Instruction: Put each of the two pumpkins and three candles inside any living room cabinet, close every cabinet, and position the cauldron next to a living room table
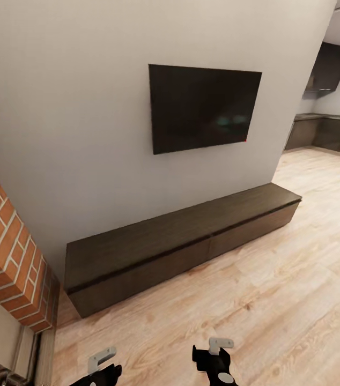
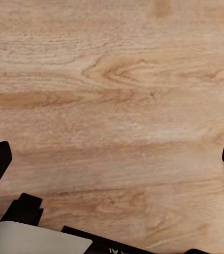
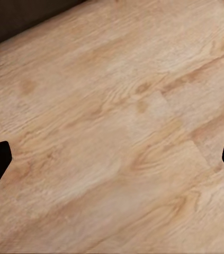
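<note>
Facing a big off-white wall (image 1: 73,107) over light wood-plank floor (image 1: 277,279), with a red-brick fireplace (image 1: 4,252) off to the left. Mounted up there, a flat black TV (image 1: 205,107). Below it, the long low dark-brown wooden cabinet (image 1: 180,241), flush against the wall, drawers all looking closed. Down at the bottom edge, left gripper (image 2: 112,159) and right gripper (image 3: 112,159), both spread wide, holding nothing, over bare floor. Biggest risk, probably: rolling in too close and clipping a drawer front, since no handles to grab.
</note>
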Motion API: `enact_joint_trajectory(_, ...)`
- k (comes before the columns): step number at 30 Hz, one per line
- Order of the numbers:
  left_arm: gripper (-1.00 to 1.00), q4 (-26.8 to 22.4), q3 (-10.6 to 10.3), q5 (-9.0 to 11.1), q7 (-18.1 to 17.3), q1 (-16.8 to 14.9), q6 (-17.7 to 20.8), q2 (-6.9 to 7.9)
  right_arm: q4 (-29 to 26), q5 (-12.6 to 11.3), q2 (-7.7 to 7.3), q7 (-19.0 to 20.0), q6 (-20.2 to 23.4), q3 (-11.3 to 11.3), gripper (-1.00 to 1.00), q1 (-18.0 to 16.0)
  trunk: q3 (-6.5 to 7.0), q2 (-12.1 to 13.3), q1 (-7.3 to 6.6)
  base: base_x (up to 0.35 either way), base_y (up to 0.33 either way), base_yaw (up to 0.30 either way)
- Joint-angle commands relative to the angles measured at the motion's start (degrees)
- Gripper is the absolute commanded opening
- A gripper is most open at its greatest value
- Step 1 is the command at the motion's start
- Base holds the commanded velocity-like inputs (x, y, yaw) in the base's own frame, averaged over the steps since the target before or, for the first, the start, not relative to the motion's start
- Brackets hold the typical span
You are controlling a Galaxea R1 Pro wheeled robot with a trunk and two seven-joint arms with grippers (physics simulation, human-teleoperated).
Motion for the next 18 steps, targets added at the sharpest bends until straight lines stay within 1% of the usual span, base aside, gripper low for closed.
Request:
enact_joint_trajectory(1,1.00,-0.1,0.1,0.6,0.3,0.0,0.3,-0.04,0.0,-0.6,-0.02,-0.3,-0.2,0.5,1.00,0.0,-0.05,0.0,0.01,0.126,-0.081,0.289)
enact_joint_trajectory(9,1.00,-0.1,0.1,0.6,0.3,0.0,0.3,-0.06,0.0,-0.6,-0.02,-0.3,-0.2,0.5,1.00,0.0,-0.05,0.0,0.01,0.089,-0.036,0.289)
enact_joint_trajectory(18,1.00,-0.1,0.1,0.6,0.2,0.0,0.3,-0.06,0.0,-0.6,-0.02,-0.3,-0.2,0.5,1.00,0.0,-0.05,0.0,0.01,0.100,-0.124,0.289)
